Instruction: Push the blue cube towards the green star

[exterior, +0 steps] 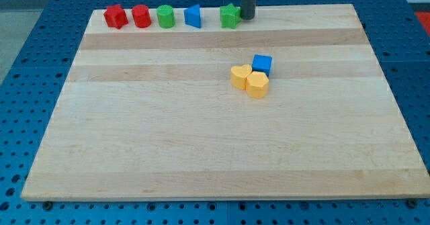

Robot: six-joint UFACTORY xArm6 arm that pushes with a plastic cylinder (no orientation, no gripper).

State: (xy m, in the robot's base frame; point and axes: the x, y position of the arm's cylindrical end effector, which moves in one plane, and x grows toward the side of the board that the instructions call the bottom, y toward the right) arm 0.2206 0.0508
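The rod (248,0) is cut off by the view's top edge, so only its lower stretch shows, and the arm above it is out of sight. There is no gripper here, so nothing is spread, pressed together or pinching; the rod simply ends in my tip (248,18). My tip stands at the table's (201,151) far edge, just to the view's right of the green star (230,15). Whether it touches the star is hard to make out; the two look to be almost in contact. My tip touches no other block.

The blue cube (263,65) lies well below the green star, toward the view's bottom and a little to the view's right of it. Two yellow blocks sit against the cube, both farther from the star: a yellow heart (240,76) on the view's left and a yellow block (256,84) on the view's right. The right one's shape is many-sided. The three form a tight cluster.

To the view's left of the green star, along the same far edge, runs a row: a blue block (193,16) of wedge-like shape, then a green cylinder (166,16), a red cylinder (141,16), and a red star (115,16) farthest from it. Each stands apart from its neighbours.
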